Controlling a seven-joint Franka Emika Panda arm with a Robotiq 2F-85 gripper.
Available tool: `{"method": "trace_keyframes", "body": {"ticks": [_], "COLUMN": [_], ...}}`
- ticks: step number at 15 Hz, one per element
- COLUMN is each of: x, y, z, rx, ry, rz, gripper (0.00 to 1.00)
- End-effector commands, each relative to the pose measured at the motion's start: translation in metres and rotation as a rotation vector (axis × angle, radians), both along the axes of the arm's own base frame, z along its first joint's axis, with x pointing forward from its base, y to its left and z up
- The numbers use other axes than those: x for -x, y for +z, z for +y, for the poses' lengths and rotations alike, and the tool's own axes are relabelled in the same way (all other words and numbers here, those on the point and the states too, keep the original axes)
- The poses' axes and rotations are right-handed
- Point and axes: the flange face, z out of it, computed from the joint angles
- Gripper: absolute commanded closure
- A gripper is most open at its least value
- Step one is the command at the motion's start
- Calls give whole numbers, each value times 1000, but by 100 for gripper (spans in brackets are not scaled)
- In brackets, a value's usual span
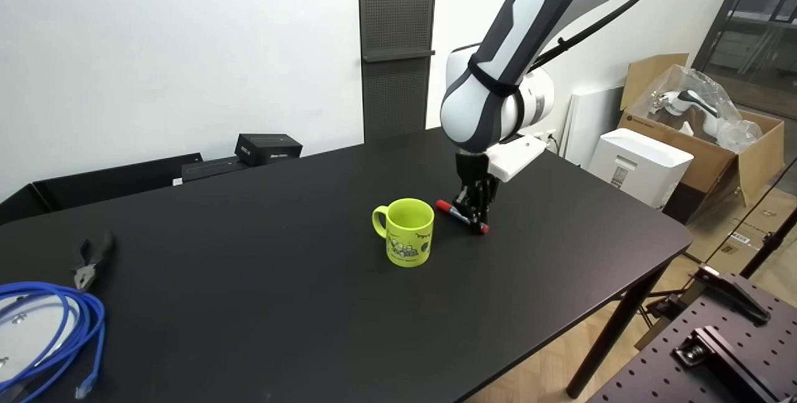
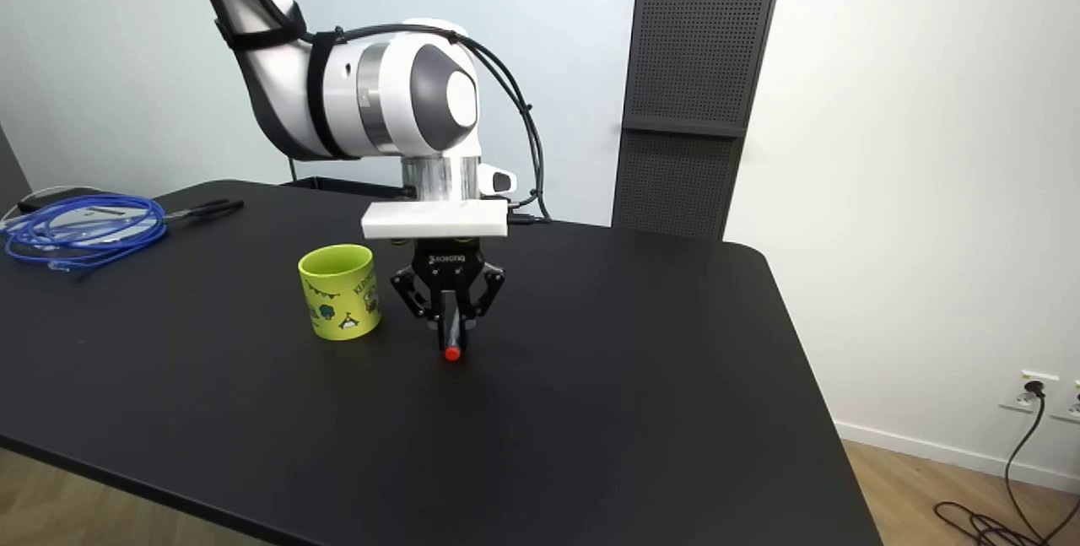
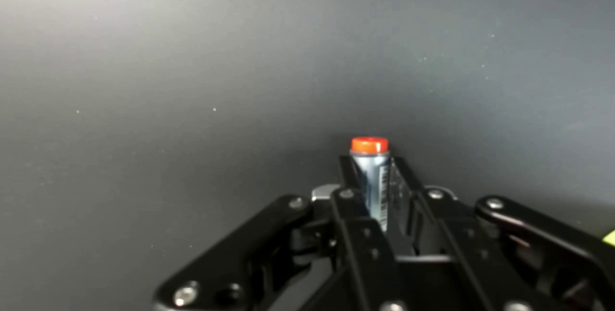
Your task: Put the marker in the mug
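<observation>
Marker (image 3: 372, 176): down at the level of the black table (image 1: 249, 303), outside the mug (image 1: 408, 235); grey-blue barrel, red at both ends. Whether it touches the table I can't make out.
Gripper (image 2: 452, 342): pointing down, clasped on the marker, black fingers (image 3: 347, 176) along both sides of the barrel; in the wrist view a short red end shows past the fingertips, and in an exterior view the longer red cap (image 1: 443, 205) sticks out to the picture's left.
Mug: yellow-green, upright on the table, near the gripper, apart from the marker; small drawings on its side, handle turned away from the gripper. A sliver of it shows at the right edge of the wrist view.
Arm (image 2: 337, 99): white and dark grey, bent down from above, a white bar (image 2: 434, 219) across it just over the gripper.
Table's other end: a coil of blue cable (image 1: 93, 312) and, just beside it, pliers (image 1: 87, 273), well apart from the mug.
Behind: black boxes (image 1: 269, 149) by the table's rear edge, a dark perforated panel (image 1: 398, 17) against the white wall (image 1: 180, 60).
Past the table: a cardboard carton (image 1: 679, 141) with clear plastic (image 1: 738, 138) in it, a white box-shaped unit (image 1: 641, 166) near it.
</observation>
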Motion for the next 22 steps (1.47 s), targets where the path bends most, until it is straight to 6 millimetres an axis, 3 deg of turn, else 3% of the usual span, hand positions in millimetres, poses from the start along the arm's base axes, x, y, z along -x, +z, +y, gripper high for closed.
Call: {"method": "trace_keyframes", "body": {"ticks": [1, 4, 11, 14, 18, 22], "x": [-5, -3, 4, 11, 20, 22], "y": [11, 39, 148, 185, 206, 207], "z": [3, 10, 43, 59, 83, 100], "rx": [16, 20, 108, 137, 119, 102], "ry": [-15, 2, 108, 151, 235, 305], "rz": [-14, -46, -68, -9, 131, 288], "gripper": [95, 95, 95, 95, 95, 95]}}
